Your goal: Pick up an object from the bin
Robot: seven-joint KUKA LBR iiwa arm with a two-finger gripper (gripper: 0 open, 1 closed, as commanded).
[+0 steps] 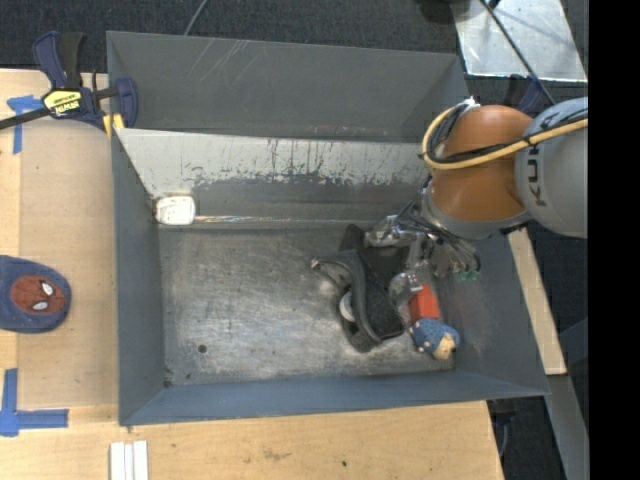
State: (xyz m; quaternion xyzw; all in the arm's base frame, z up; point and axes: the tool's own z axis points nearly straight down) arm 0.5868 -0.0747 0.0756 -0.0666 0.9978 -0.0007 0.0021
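Note:
My gripper [408, 260] hangs low at the right side of the bin, under the arm's orange cover. It is just above a black strap-like thing [366, 293] that lies curled on the floor. A small toy figure [431, 326] with a red body, blue top and yellowish end lies right beside the gripper, toward the front right corner. A small green thing [465, 273] peeks out at the right wall behind the gripper. Nothing shows as held.
A small white block [175, 210] rests in the back left corner, against the rear wall. The left and middle of the bin floor are bare metal. The arm enters over the right rim.

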